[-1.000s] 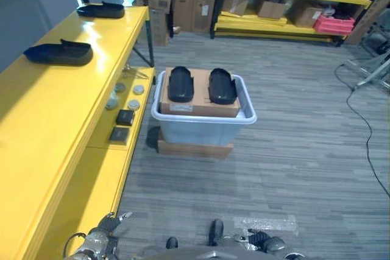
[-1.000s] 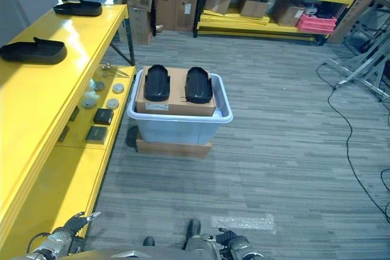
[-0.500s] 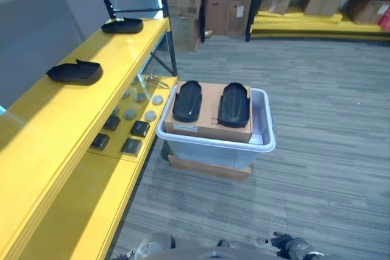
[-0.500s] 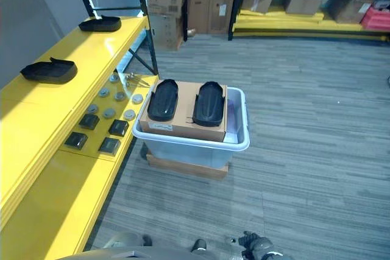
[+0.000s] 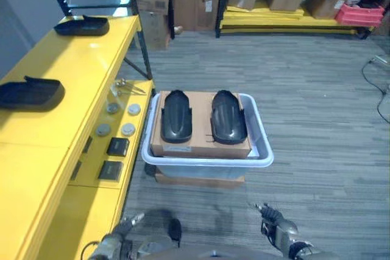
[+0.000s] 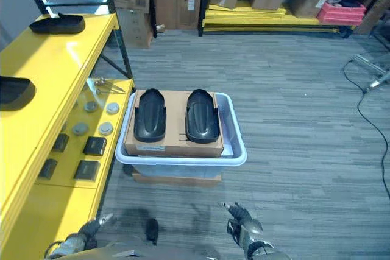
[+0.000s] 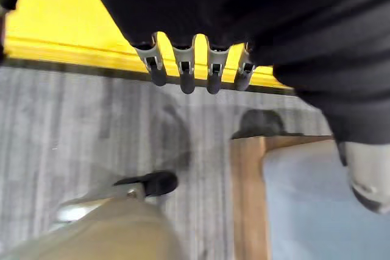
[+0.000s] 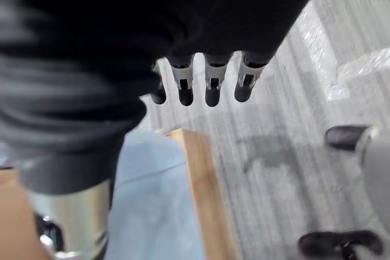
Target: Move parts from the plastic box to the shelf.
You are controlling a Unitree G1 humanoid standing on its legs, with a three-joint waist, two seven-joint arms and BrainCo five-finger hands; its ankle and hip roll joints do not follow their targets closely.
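Head views: the left robot hand and right robot hand hang low over the grey floor. Ahead of and between them stands the plastic box holding a cardboard carton topped by two black moulded parts. Beyond the left robot hand, the yellow shelf carries two more black parts. Left wrist view: left fingers straight, spread, empty, with the shelf edge past their tips. Right wrist view: right fingers straight, spread, empty, the box just beside them.
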